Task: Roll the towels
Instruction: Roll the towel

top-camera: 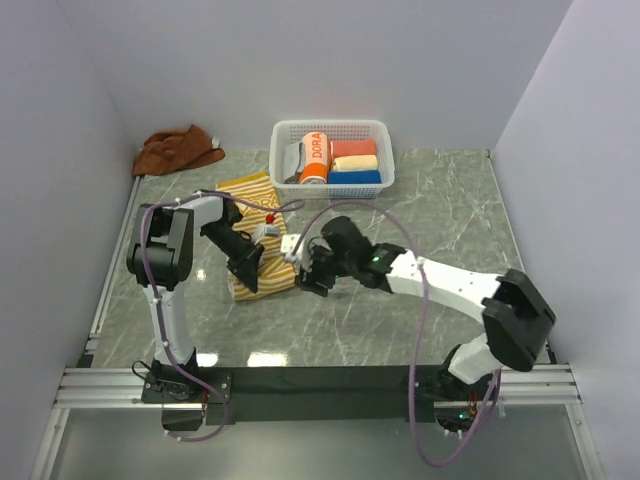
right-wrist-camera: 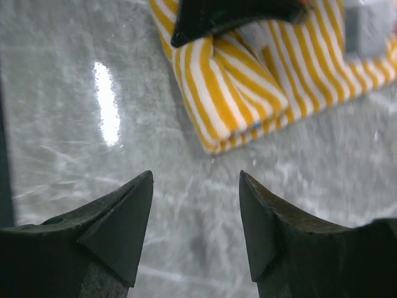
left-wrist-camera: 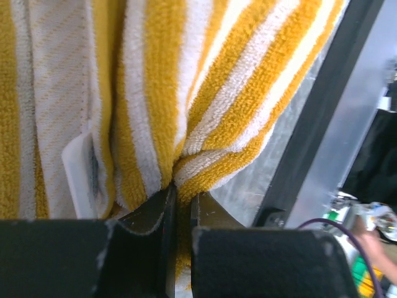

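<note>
Striped towel [top-camera: 248, 192] left of table [top-camera: 430, 220] centre, near end bunched and pinched in left gripper [left-wrist-camera: 183, 195], fingers pressed together on fold. Right gripper [right-wrist-camera: 195, 186] spread, empty, over bare marble at towel's 3 o'clock edge. Open room from 3 to 5 o'clock. Rust-brown towel [top-camera: 178, 150] crumpled in 11 o'clock corner; basket [top-camera: 330, 125] at 12. Left arm [top-camera: 215, 215] hides striped towel's middle.

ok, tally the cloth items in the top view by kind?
Loose towels: 2 (striped yellow towel, rust-brown towel)
Rolls in the white basket: 5 (grey roll, orange DORA roll, red roll, yellow roll, blue roll)
Total: 7
</note>
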Motion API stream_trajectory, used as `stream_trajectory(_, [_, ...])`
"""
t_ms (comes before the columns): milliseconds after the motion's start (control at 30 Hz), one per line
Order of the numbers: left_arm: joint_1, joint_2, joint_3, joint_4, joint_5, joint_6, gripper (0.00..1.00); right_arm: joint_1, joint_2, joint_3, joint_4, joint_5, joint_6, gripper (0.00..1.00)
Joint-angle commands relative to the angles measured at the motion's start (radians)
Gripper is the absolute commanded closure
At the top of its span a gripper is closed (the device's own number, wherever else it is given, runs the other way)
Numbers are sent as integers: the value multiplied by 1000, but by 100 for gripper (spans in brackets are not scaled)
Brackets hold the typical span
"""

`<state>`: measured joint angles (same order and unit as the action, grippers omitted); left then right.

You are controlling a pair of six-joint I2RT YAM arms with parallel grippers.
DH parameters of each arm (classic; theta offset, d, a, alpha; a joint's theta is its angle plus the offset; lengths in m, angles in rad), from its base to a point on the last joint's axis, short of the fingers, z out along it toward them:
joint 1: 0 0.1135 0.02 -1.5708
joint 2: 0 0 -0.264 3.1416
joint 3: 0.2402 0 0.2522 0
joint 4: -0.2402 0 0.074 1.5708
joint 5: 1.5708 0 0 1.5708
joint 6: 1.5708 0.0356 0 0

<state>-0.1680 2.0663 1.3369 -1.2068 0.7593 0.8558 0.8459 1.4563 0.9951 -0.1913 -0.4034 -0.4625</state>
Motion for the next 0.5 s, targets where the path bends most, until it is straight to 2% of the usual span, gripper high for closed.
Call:
stream_trajectory(0, [-8,72,-48,35,-129,-9,98,89,59,40,160,90,-231,35])
stream_trajectory(233, [-7,80,-62,67,-133,-49,96,168,212,72,312,121,-389,34])
stream_trajectory(467, [1,94,-56,87,-138,-63,95,183,352,165,285,109,-375,33])
